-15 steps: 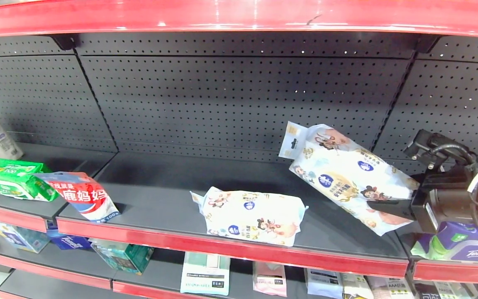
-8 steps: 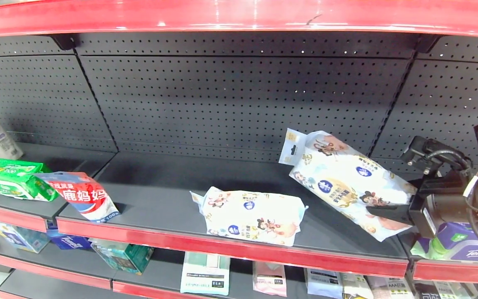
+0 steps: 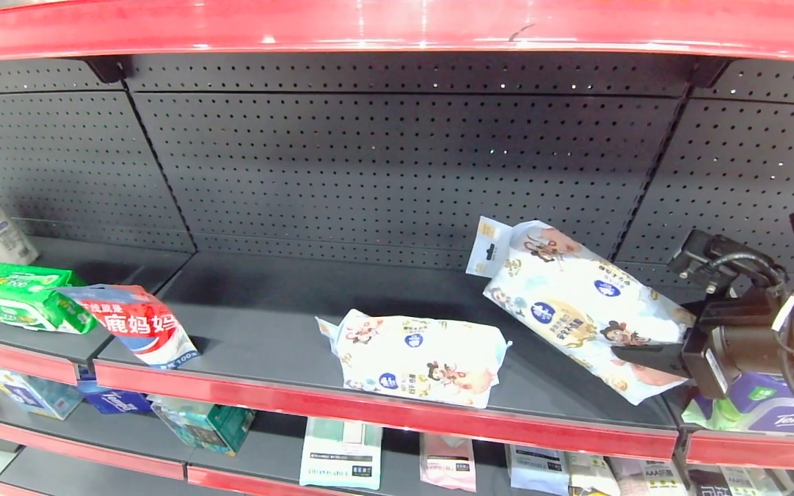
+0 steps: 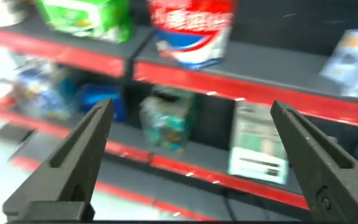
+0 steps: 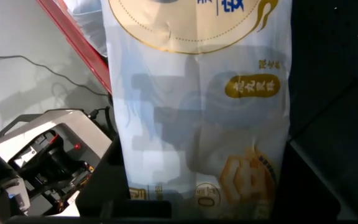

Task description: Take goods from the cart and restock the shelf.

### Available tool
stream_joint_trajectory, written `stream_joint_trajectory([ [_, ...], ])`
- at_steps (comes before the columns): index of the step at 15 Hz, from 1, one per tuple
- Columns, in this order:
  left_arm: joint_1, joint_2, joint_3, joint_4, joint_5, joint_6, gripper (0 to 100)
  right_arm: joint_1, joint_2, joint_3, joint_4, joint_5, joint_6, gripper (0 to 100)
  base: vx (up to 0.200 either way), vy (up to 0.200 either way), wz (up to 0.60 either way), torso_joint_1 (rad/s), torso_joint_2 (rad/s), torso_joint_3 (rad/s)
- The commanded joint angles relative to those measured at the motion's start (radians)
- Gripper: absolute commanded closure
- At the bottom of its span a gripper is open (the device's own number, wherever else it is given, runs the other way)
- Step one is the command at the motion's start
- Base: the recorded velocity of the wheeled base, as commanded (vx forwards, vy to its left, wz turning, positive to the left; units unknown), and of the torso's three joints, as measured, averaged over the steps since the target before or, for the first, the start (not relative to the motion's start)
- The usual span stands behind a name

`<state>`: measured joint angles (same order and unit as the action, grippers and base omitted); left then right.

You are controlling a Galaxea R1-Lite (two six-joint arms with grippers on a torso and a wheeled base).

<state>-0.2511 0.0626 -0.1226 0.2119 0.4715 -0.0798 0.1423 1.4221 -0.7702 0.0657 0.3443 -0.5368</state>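
My right gripper (image 3: 645, 358) is shut on a white cartoon-printed pack (image 3: 576, 296), which tilts over the right end of the dark shelf (image 3: 252, 310) with its hang tab pointing up and back. In the right wrist view the same pack (image 5: 197, 112) sits between the two dark fingers of the right gripper (image 5: 210, 205). A second pack of the same kind (image 3: 418, 358) lies flat near the shelf's front edge. My left gripper (image 4: 194, 168) is open and holds nothing, in front of the lower shelves.
A green pack (image 3: 25, 296) and a red-and-white bag (image 3: 138, 324) sit at the shelf's left. Purple tissue packs (image 3: 776, 403) lie under the right arm. The red front lip (image 3: 383, 413) and the upper red shelf (image 3: 397, 27) bound the opening. Lower shelves hold several goods (image 4: 166, 121).
My right gripper and its pack have sunk a little toward the shelf. The pack lying flat has not moved.
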Motion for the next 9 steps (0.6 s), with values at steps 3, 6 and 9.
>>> stream_joint_trajectory([
  [3, 0.311, 0.057, 0.000, 0.000, -0.005, 0.005, 0, 0.000, -0.003, -0.001, 0.000, 0.001, 0.000, 100, 0.000, 0.000, 0.00, 0.000, 0.00, 0.000],
  [6, 0.248, -0.055, 0.004, -0.006, -0.154, 0.028, 0, 0.000, -0.006, 0.002, 0.000, -0.001, 0.000, 100, 0.000, 0.000, 0.00, 0.000, 0.00, 0.000],
  [9, 0.250, -0.063, 0.123, -0.281, -0.424, 0.002, 0, 0.002, -0.008, 0.002, 0.000, -0.002, 0.000, 100, 0.000, 0.000, 0.00, 0.000, 0.00, 0.000],
])
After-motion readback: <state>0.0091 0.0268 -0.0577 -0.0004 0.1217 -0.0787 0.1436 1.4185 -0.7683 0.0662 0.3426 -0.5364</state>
